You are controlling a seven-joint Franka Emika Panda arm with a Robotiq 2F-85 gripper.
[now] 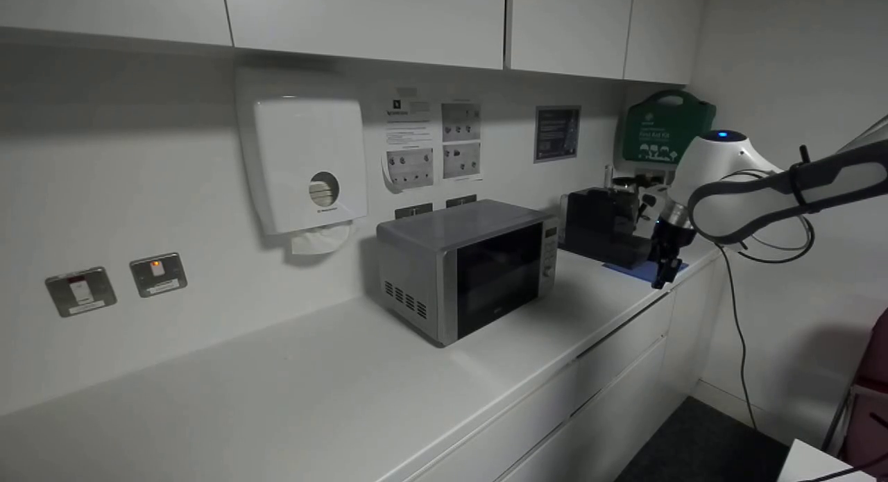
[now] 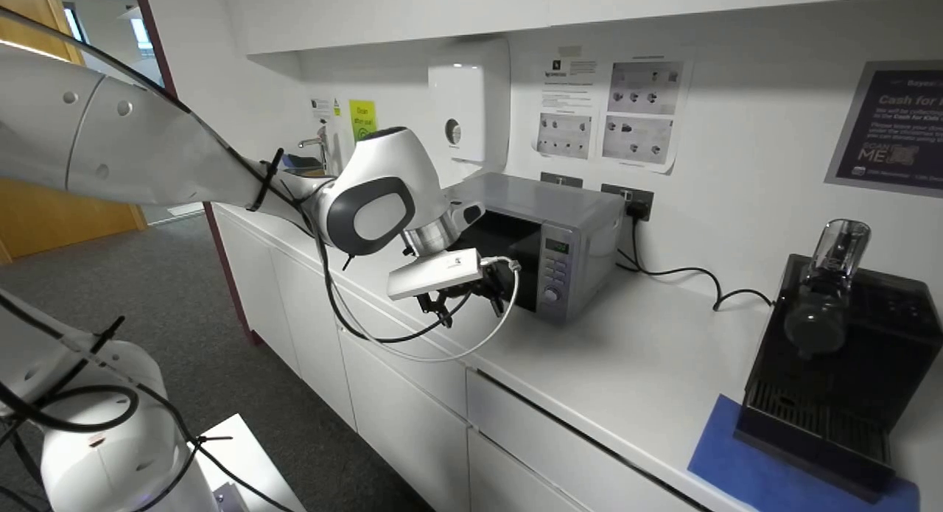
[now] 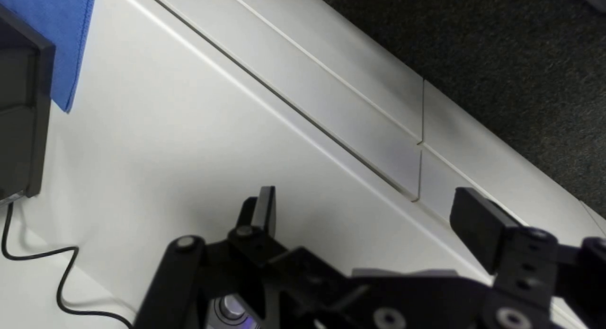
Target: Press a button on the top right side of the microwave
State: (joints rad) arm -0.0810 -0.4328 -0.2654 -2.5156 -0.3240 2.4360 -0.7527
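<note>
The silver-grey microwave stands on the counter in both exterior views (image 1: 413, 274) (image 2: 549, 199). Its dark glass door is shut. Its control panel has a lit display (image 2: 557, 245), small buttons (image 2: 555, 267) and a round knob (image 2: 551, 295). The knob also shows at the bottom of the wrist view (image 3: 232, 306), partly hidden by the gripper. My gripper (image 3: 367, 215) is open and empty, with its fingers wide apart. In both exterior views (image 1: 664, 277) (image 2: 473, 313) it points down near the counter's front edge, in front of the microwave and apart from it.
A black coffee machine (image 1: 600, 225) (image 2: 847, 365) stands on a blue cloth (image 2: 718, 438) further along the counter (image 2: 633, 379). A black power cable (image 2: 685, 272) runs behind it to a wall socket. A white dispenser (image 1: 309, 163) and cupboards (image 1: 368, 17) hang above.
</note>
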